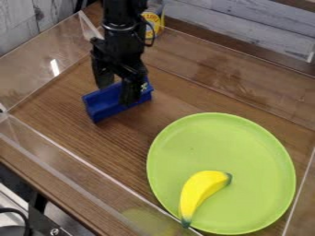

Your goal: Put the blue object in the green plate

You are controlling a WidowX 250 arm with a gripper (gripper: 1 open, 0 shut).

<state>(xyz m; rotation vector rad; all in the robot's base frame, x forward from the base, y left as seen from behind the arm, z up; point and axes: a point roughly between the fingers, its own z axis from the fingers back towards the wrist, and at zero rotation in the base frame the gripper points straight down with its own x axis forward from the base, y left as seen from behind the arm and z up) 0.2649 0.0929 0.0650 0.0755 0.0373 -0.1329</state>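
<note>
The reaching step was judged to be in hand: the gripper [121, 88] was poised with jaws spread wide directly over the blue object [114, 100], unheld on the worktop [74, 138] well apart from the green plate [246, 138], so lowering and closing were called for.

Block [114, 100] on table left of plate [222, 152], banana [202, 194] on plate

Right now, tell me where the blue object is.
In the camera view the blue object lies on the wooden table left of centre, directly under the open hand, up and left of the green plate, which holds a banana.
</note>
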